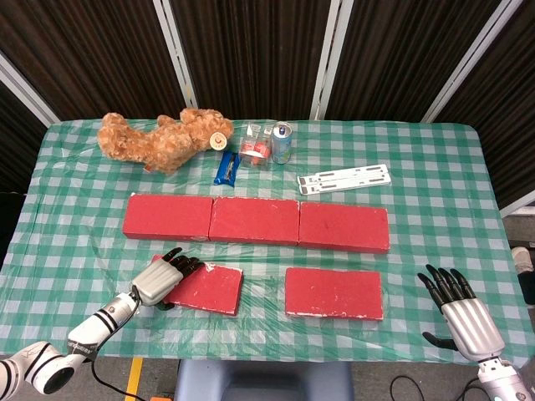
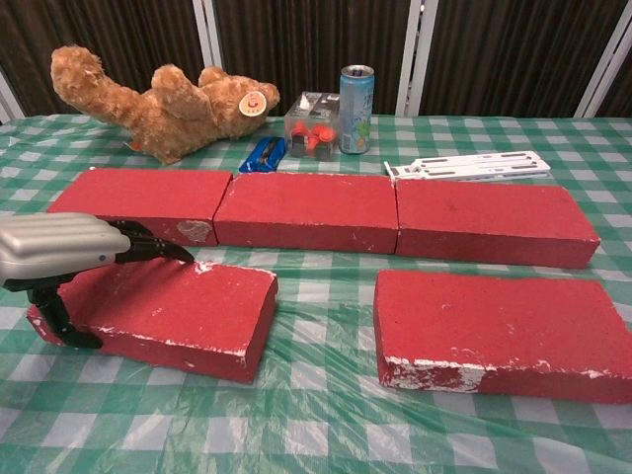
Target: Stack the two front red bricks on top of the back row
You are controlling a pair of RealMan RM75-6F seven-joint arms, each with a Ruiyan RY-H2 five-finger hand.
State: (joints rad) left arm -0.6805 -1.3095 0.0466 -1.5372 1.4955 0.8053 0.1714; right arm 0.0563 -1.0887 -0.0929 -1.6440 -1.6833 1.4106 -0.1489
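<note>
The left hand (image 1: 160, 278) grasps the left front red brick (image 2: 163, 311) at its left end: fingers reach over the top to grip the back edge and the thumb hooks the front side. This brick lies near the front edge of the tabletop (image 1: 435, 200), slightly skewed. The right front red brick (image 1: 334, 292) lies flat beside it, untouched. The back row (image 1: 255, 221) of three red bricks lies just behind both. The right hand (image 1: 461, 311) hovers released near the front right corner. Judgement: confirm thumb purchase under the brick, lift level, clear the back row's top edge, then lower squarely over a joint.
</note>
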